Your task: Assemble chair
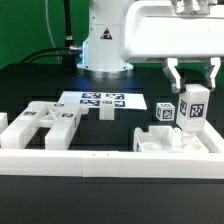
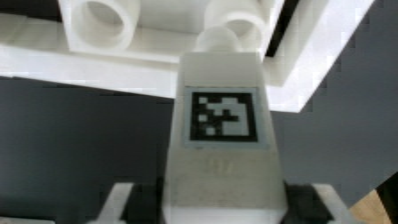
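Note:
My gripper is shut on a white chair leg with a black-and-white tag, holding it upright over the table's right side in the exterior view. In the wrist view the leg runs out from between my fingers, and its far rounded end lies over a white chair part with round sockets. In the exterior view that chair part sits just below and to the left of the leg. A tagged cube stands behind it. Whether the leg tip touches a socket I cannot tell.
One cut-out chair frame lies at the exterior view's left. The marker board lies flat in the middle, in front of the robot base. A long white rail runs along the front edge.

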Controlling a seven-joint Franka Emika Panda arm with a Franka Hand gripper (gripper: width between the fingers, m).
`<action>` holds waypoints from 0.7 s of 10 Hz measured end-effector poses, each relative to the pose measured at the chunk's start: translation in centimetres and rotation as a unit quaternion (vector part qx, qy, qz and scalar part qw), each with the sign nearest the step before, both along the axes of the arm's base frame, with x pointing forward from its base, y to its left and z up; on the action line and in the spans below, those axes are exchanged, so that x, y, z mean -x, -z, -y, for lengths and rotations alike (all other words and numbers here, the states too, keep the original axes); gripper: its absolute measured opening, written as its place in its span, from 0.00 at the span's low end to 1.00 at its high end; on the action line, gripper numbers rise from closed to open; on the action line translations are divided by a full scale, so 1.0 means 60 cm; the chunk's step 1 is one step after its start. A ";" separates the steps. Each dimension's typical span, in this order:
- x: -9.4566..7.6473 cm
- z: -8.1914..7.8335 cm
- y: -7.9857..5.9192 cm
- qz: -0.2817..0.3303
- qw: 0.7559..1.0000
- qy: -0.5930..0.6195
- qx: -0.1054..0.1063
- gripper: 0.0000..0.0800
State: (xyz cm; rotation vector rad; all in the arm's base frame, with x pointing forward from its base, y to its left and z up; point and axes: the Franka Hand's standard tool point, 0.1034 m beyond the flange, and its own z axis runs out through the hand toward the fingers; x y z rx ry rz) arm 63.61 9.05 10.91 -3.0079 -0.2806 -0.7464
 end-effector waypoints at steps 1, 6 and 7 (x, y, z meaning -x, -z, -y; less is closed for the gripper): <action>-0.001 -0.002 0.001 0.000 1.000 -0.001 0.000 0.36; 0.000 -0.016 0.004 -0.001 1.000 -0.007 -0.001 0.36; 0.001 -0.017 0.004 0.000 1.000 -0.007 -0.001 0.36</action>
